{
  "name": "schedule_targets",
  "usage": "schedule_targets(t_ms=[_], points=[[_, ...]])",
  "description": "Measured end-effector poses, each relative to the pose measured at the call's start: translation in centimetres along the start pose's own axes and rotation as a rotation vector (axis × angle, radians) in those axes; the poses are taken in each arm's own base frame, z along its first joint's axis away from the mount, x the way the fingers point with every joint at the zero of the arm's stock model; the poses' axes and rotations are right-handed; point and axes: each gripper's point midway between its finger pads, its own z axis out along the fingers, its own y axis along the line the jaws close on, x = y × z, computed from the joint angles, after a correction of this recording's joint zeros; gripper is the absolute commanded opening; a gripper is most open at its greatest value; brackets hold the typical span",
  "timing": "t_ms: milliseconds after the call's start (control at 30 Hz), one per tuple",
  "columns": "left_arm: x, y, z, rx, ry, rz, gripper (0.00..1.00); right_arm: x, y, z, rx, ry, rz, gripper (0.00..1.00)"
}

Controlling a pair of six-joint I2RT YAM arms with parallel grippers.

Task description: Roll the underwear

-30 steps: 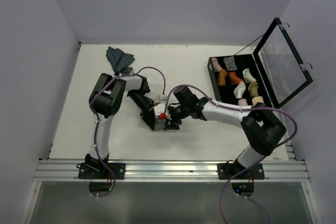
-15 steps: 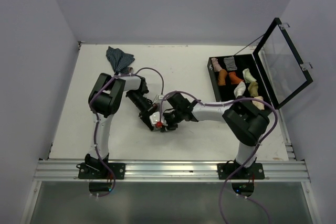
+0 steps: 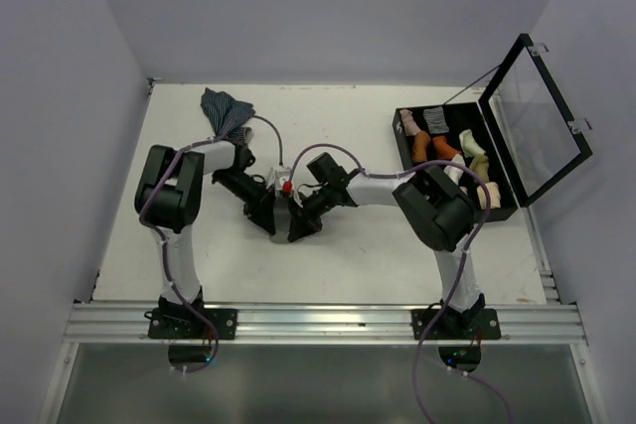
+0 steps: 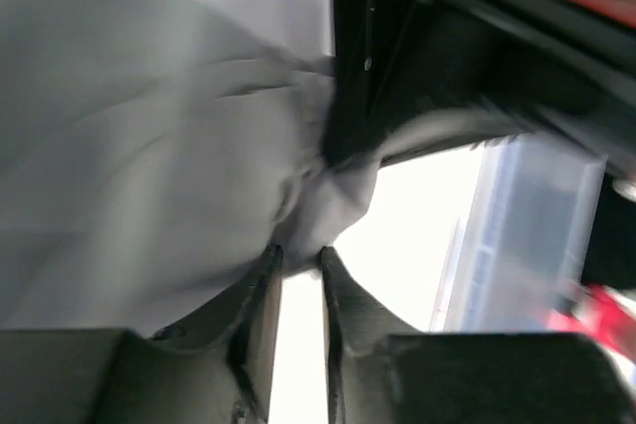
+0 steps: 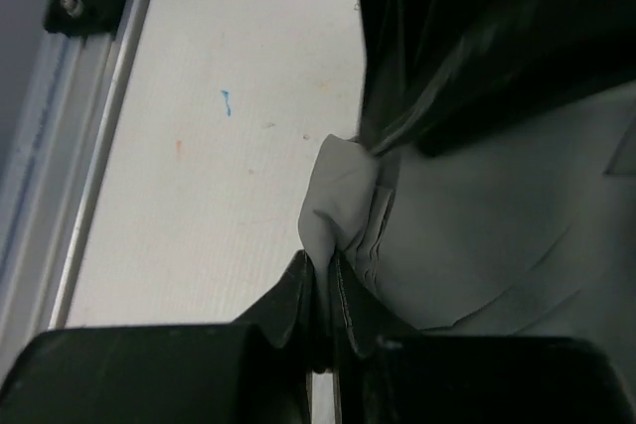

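Near the middle of the counter (image 3: 368,255), the pale underwear (image 5: 477,235) is lying bunched between both claws; the left claw (image 4: 298,257) is opening at its gathered edge, fingers nearly together; the right claw (image 5: 321,267) is squeezing a fold, fingers pressed tight; a blue cloth (image 3: 226,112) is sitting by the far edge.

no readable text or labels.

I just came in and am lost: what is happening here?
The two arms meet over the pale grey underwear. The left gripper is opening and the right gripper pinches a bunched edge of it. It looks not yet rolled. A box of rolled items stands open on the right.
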Motion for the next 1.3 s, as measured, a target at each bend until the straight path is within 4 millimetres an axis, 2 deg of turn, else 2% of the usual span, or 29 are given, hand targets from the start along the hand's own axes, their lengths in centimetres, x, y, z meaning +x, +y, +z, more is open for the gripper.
schedule_targets(t_ms=[33, 200, 267, 367, 433, 500, 667, 767, 1067, 1133, 1200, 1233, 1267, 1300], points=[[-0.6, 0.4, -0.9, -0.035, -0.034, 0.024, 0.34, -0.1, -0.1, -0.1, -0.022, -0.017, 0.053, 0.0], [-3.7, 1.9, -7.3, -0.253, -0.24, 0.148, 0.41, 0.3, -0.5, -0.6, -0.113, -0.08, 0.293, 0.0], [-4.3, 1.5, -9.5, -0.348, -0.297, 0.212, 0.43, 0.4, -0.7, -0.7, -0.15, -0.1, 0.374, 0.0], [-4.3, 0.0, -10.7, -0.469, -0.323, 0.338, 0.45, 0.4, -0.8, -0.7, -0.199, -0.126, 0.481, 0.0], [-4.2, -1.1, -10.2, -0.525, -0.305, 0.433, 0.47, 0.4, -0.9, -0.7, -0.222, -0.135, 0.538, 0.0], [-3.8, -1.7, -8.9, -0.555, -0.271, 0.513, 0.49, 0.5, -0.9, -0.7, -0.243, -0.143, 0.585, 0.0], [-1.1, -2.8, -3.2, -0.568, -0.137, 0.696, 0.52, 0.1, -1.2, -0.8, -0.263, -0.148, 0.66, 0.0], [-0.5, -2.8, -1.1, -0.575, -0.077, 0.772, 0.53, 0.0, -1.3, -0.8, -0.27, -0.147, 0.69, 0.0], [-2.5, -1.7, 0.5, -0.657, -0.044, 0.905, 0.54, -0.1, -1.3, -1.0, -0.289, -0.15, 0.726, 0.0], [-2.3, -1.3, 1.3, -0.657, -0.019, 0.915, 0.5, -0.1, -1.3, -1.0, -0.29, -0.149, 0.731, 0.0], [-2.2, -1.0, 2.1, -0.652, 0.013, 0.931, 0.41, -0.1, -1.3, -1.0, -0.29, -0.149, 0.736, 0.0], [-2.0, -0.8, 2.4, -0.657, 0.032, 0.939, 0.36, -0.2, -1.4, -1.0, -0.29, -0.15, 0.737, 0.01], [-2.1, -0.6, 2.5, -0.664, 0.043, 0.947, 0.25, -0.2, -1.4, -1.0, -0.29, -0.15, 0.736, 0.03], [-2.1, -0.3, 2.5, -0.677, 0.056, 0.95, 0.2, -0.2, -1.4, -1.0, -0.29, -0.15, 0.737, 0.05]])
